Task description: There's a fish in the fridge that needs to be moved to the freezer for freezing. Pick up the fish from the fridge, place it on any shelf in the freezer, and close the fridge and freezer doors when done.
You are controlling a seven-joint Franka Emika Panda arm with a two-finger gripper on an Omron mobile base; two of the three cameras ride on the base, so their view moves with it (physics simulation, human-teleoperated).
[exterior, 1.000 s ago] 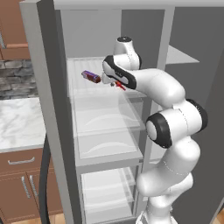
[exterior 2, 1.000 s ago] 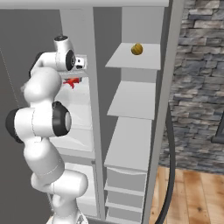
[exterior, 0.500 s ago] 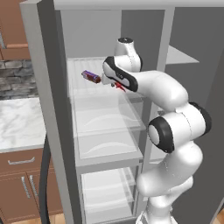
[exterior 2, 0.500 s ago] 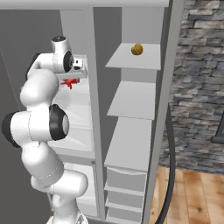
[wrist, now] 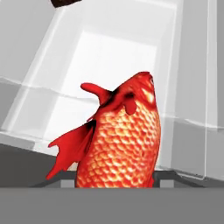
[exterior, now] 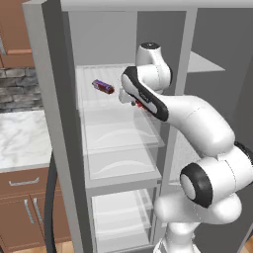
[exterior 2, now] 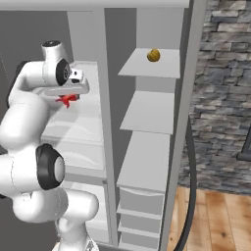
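Observation:
The fish (wrist: 120, 144) is red-orange and scaly, and it stands head-up between my fingers in the hand view. My gripper (exterior: 138, 103) is shut on it inside the fridge (exterior: 118, 133), just above a clear glass shelf. From the right base view the fish (exterior 2: 66, 99) shows as a red bit under the hand, with the gripper (exterior 2: 67, 97) around it. The freezer (exterior 2: 147, 112) with solid grey shelves stands to the right of the fridge. Both doors are swung open and seen edge-on: the fridge door (exterior: 57, 123) and the freezer door (exterior 2: 190, 98).
A dark purple cylinder (exterior: 103, 87) lies on the same glass shelf, left of the hand. A small yellow ball (exterior 2: 153, 55) sits on the top freezer shelf. A marble counter (exterior: 20, 138) is left of the unit, a stone wall (exterior 2: 220, 98) right of it.
The jaws have closed on the fish. The hand has drawn slightly back from the shelf's depth with the fish in it.

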